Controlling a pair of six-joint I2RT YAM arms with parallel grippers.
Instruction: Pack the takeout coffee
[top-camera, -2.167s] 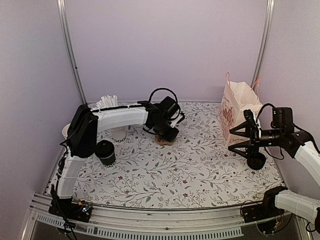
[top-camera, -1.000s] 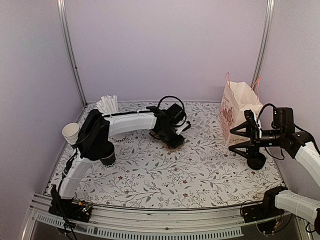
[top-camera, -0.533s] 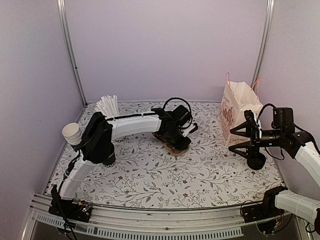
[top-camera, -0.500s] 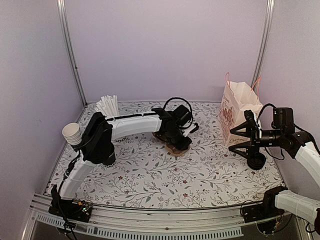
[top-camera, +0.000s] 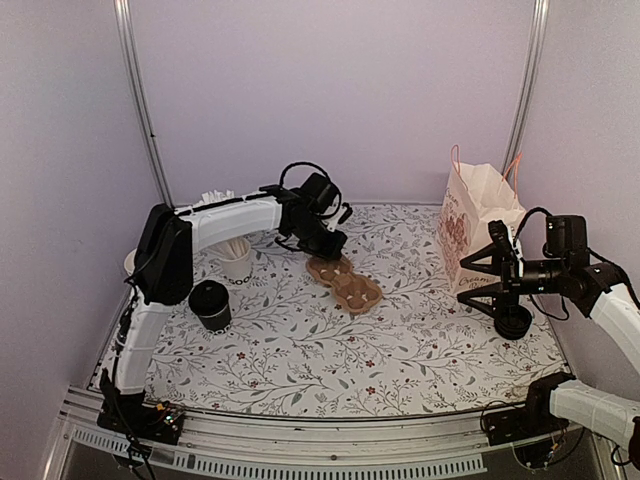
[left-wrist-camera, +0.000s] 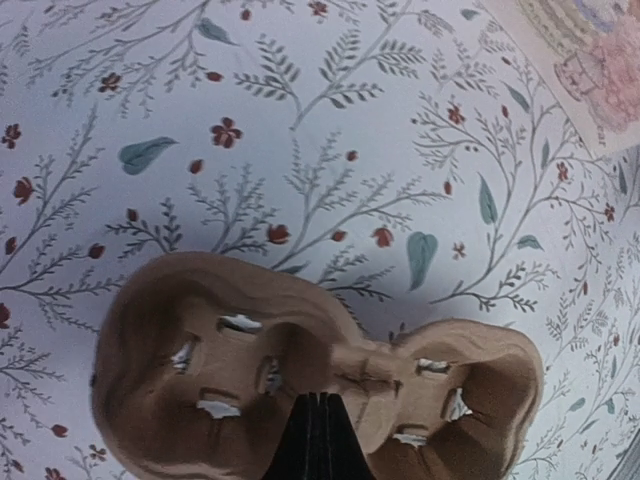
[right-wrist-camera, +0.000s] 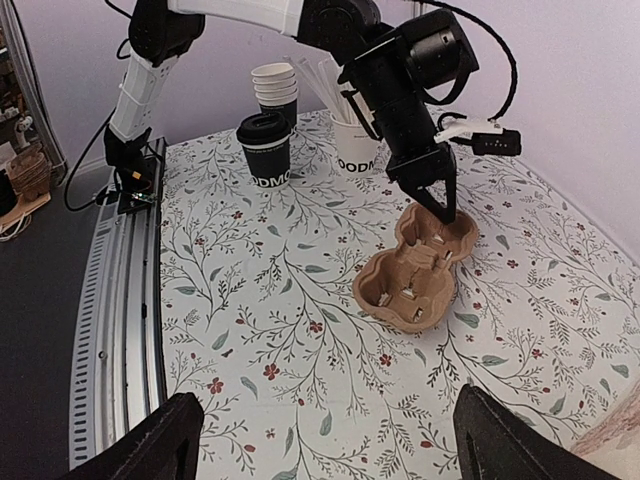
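The takeout coffee (top-camera: 211, 303), a black lidded cup, stands at the left of the table; it also shows in the right wrist view (right-wrist-camera: 264, 148). A brown pulp cup carrier (top-camera: 345, 283) lies empty mid-table. My left gripper (top-camera: 333, 249) is shut and empty, its tips (left-wrist-camera: 318, 412) over the carrier (left-wrist-camera: 200, 340) near its far end (right-wrist-camera: 420, 270). My right gripper (top-camera: 468, 279) is open and empty, held above the table beside the paper bag (top-camera: 475, 225), well right of the carrier; its fingers (right-wrist-camera: 170, 440) frame the view.
A white straw holder (top-camera: 235, 258) and a stack of lidless cups (right-wrist-camera: 275, 85) stand behind the coffee. A low stack of black lids (top-camera: 513, 320) sits under my right arm. The enclosure walls ring the table.
The left gripper slid the carrier to the right, then drew back up and to the left, leaving the carrier on the table. The coffee is uncovered again. The right arm has not moved.
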